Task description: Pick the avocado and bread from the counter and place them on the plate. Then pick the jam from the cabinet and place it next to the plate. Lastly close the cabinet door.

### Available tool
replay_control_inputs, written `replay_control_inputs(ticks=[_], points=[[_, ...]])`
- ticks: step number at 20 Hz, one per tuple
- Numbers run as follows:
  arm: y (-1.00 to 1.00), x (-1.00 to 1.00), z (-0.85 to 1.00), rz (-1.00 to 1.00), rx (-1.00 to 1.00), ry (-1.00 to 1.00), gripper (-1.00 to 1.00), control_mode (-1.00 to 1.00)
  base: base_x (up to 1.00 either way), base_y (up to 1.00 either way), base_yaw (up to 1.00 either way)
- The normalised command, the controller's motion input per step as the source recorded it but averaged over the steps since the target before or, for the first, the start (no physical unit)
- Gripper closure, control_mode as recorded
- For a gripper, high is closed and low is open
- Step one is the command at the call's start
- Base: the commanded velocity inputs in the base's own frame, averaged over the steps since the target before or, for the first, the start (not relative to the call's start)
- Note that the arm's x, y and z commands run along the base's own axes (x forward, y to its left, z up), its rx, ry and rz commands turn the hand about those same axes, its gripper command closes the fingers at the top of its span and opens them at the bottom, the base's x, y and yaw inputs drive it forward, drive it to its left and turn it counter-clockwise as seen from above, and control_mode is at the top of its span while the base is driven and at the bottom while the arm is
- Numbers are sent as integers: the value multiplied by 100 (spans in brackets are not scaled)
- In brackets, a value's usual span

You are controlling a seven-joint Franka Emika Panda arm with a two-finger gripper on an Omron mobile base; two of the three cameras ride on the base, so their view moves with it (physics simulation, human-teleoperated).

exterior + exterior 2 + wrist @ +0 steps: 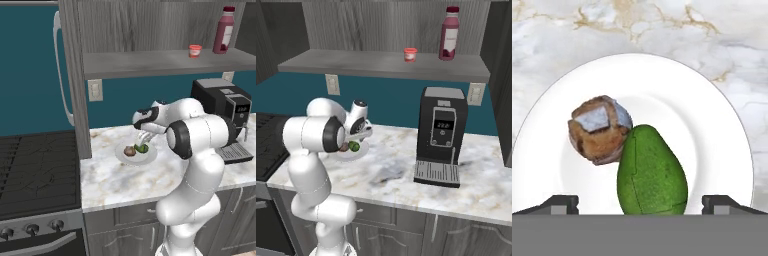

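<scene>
Glossy green and pear-shaped, the avocado lies nearest the gripper, whose two dark fingertips are spread wide either side of it, pinching nothing. Touching the avocado's side is the bread, one rough brown knob with a paler cross-cut patch on top. Both sit on the plate, a smooth round shallow white dish much wider than either bit of food. So one avocado, one bread, one plate.

The plate rests on the counter, white-and-beige marbled stone with gold veins. Past the plate on that counter, off to the arm's right, stands one boxy black coffee machine.

Up above the plate is the cabinet, grey wood grain, with its shelf showing. On that shelf: one tiny squat red jam jar with a pale lid, and next to it one tall dark-red bottle with a red cap. The cabinet door hangs open, edge-on, with a long curved white handle.
</scene>
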Motion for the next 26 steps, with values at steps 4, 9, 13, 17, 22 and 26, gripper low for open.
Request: replay_control_inputs(ticks=[4,9,13,17,22,26], points=[[0,-22,34,0,0,0,-100,-100,0,0,0],[-1,-43,26,-5,2,0,-100,-100,0,0,0],[-4,-53,24,-11,3,-3,-100,-100,0,0,0],[-9,-59,22,-19,4,-11,-100,-100,0,0,0],[-4,-47,33,-17,1,-11,-100,-100,0,0,0],[-1,-27,35,-12,6,-7,-100,-100,0,0,0]])
